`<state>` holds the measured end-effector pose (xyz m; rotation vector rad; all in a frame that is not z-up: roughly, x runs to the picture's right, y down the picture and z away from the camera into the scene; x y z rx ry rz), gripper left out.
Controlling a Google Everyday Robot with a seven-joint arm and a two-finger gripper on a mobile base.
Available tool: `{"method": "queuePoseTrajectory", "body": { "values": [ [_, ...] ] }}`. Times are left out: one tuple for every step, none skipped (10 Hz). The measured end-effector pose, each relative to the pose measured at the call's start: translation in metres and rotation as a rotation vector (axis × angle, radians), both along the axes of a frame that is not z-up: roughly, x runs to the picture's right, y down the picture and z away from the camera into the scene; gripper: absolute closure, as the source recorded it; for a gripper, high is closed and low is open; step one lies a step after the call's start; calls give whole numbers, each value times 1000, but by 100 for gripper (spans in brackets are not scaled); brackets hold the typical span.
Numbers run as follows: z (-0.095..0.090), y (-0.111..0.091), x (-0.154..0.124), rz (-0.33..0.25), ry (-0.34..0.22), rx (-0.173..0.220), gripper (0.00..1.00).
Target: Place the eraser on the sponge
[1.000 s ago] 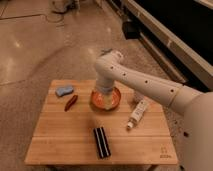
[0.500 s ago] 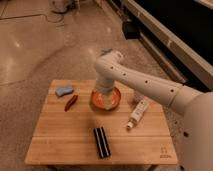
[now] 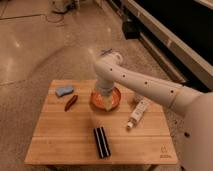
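The eraser, a black oblong block with a pale lengthwise stripe, lies near the front edge of the wooden table. The light-blue sponge rests at the table's back left corner. My white arm reaches in from the right and bends down over the orange bowl. The gripper hangs at the arm's end, just above the bowl, well behind the eraser and to the right of the sponge.
A small red pepper-shaped thing lies just in front of the sponge. A white tube-like marker lies to the right of the bowl. Around the table is a shiny stone floor, with a dark wall base at the back right.
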<state>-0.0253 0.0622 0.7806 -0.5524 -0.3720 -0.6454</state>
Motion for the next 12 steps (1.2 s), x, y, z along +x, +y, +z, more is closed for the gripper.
{"method": "queuePoseTrajectory", "body": {
  "values": [
    [-1, 14, 1, -86, -46, 14, 23],
    [0, 28, 4, -164, -85, 25, 23],
    [0, 47, 7, -262, -135, 34, 23],
    [1, 60, 6, -323, -168, 38, 23],
    [2, 80, 5, -408, -209, 40, 23],
    [3, 95, 3, -456, -238, 34, 23],
    [3, 107, 1, -488, -261, 26, 23],
    [3, 119, -4, -505, -288, 17, 23],
    [4, 131, -10, -514, -316, 10, 23],
    [6, 138, -14, -519, -331, 7, 23],
    [10, 145, -16, -527, -345, 6, 23],
    [14, 151, -17, -531, -353, 3, 23]
  ]
}}
